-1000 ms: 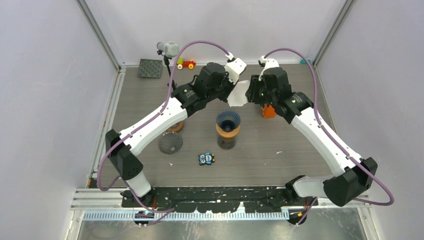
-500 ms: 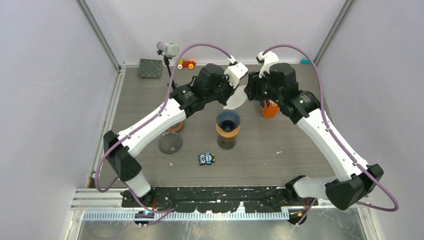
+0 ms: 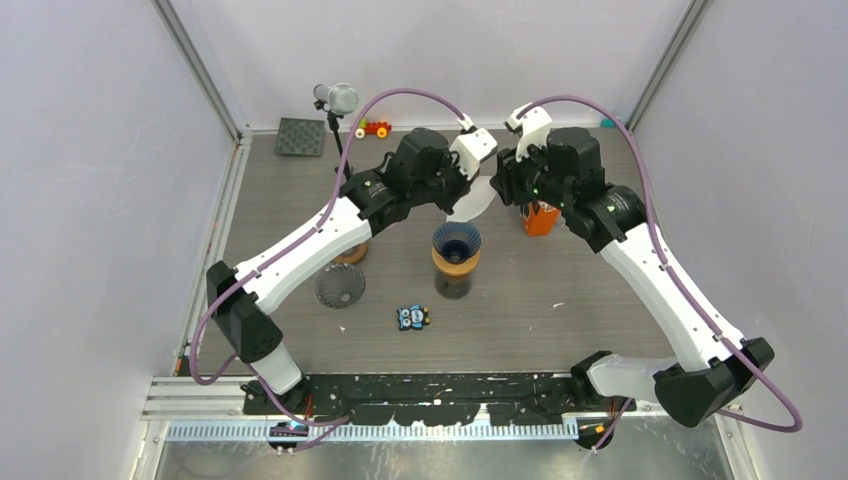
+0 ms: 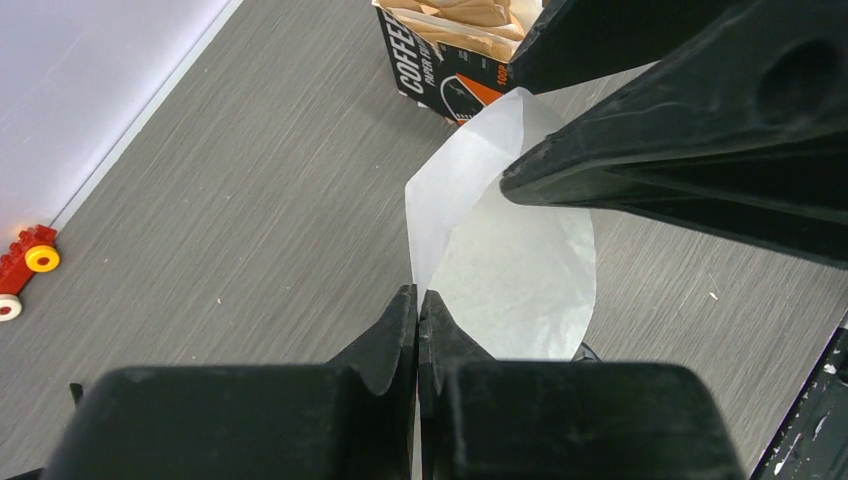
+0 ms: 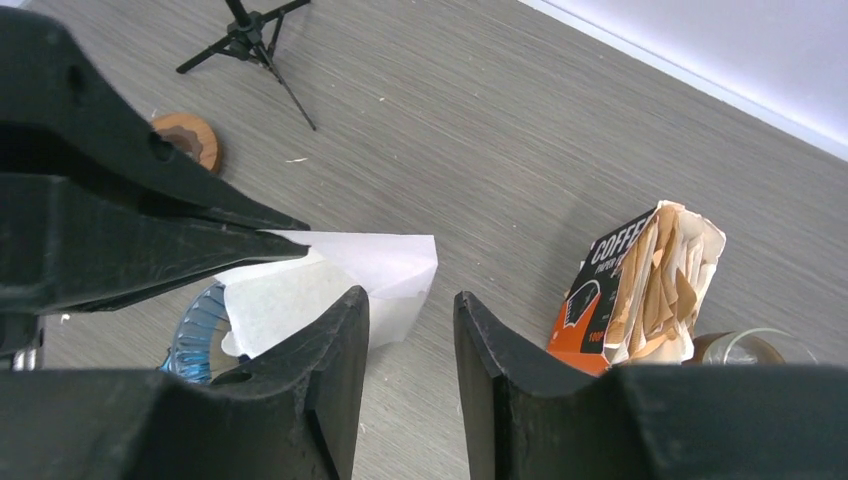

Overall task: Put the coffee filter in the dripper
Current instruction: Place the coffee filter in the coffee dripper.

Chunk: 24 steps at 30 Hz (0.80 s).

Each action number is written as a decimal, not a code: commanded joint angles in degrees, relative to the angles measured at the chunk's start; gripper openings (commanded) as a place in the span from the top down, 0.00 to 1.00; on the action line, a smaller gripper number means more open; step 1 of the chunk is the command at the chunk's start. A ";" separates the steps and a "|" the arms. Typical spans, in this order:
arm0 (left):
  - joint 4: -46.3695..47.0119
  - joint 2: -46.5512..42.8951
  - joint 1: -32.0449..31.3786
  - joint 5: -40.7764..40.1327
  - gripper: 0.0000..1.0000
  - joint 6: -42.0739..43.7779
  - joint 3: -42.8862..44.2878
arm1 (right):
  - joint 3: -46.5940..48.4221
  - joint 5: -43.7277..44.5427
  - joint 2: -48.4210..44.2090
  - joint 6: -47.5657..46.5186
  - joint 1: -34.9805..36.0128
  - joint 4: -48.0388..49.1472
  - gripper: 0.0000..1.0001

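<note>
The filter [image 3: 473,200] is a white, half-unfolded paper cone held in the air between the two wrists. In the top view it hangs just beyond the far rim of the dripper [image 3: 456,241], not inside it. The left gripper [image 4: 417,300] pinches the filter's lower edge, with its two black fingers pressed together on the paper and no gap showing. From there the filter [image 4: 512,265] fans upward, its mouth partly spread.

The right gripper [image 5: 410,300] faces it from the other side. Its fingers stand partway apart, bare table shows through the gap, and nothing is clamped between them. In the right wrist view the filter [image 5: 335,272] has its corner just beside the left-hand finger. Whether it touches that finger cannot be told. In the left wrist view one of the right gripper's fingers crosses in front of the filter's upper edge.

The dripper is a blue fluted cone set on an orange-collared glass stand, near the middle of the table [image 3: 600,300]. Its rim [image 5: 193,330] shows below the filter in the right wrist view.

An orange and black box [image 3: 538,218] of brown filters stands beside the right wrist. A toy car [image 3: 373,128] and a microphone [image 3: 338,98] sit at the far edge.
</note>
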 commanded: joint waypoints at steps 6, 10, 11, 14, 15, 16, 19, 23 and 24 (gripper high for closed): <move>-0.25 -3.14 -0.31 1.18 1.00 0.93 0.56 | 1.11 -2.90 -1.82 -3.23 0.22 1.70 0.65; -0.23 -3.20 -0.31 1.45 1.00 0.95 0.49 | 1.14 -2.25 -1.32 -3.73 0.15 1.68 0.65; -0.29 -3.25 -0.31 1.55 1.00 0.94 0.48 | 1.06 -1.84 -1.19 -4.05 0.20 1.74 0.64; -0.24 -3.55 -0.31 2.39 1.00 1.08 0.18 | 0.74 -0.71 -1.11 -5.16 0.18 2.30 0.60; -0.27 -3.72 -0.31 2.77 1.00 1.18 0.06 | 0.74 -0.51 -1.09 -5.43 0.19 2.34 0.59; -0.34 -3.77 -0.31 3.22 1.00 1.23 -0.04 | 0.64 -0.44 -1.00 -5.66 0.21 2.47 0.57; -0.39 -3.98 -0.31 3.89 1.00 1.52 -0.13 | 0.60 -0.56 -0.78 -6.37 0.22 2.56 0.53; -0.69 -4.00 -0.32 4.53 1.00 1.79 -0.31 | 0.53 -2.22 -0.63 -7.24 0.16 2.43 0.52; -0.76 -3.98 -0.31 4.64 1.00 1.76 -0.39 | 0.48 -2.81 -0.72 -7.36 0.21 2.41 0.52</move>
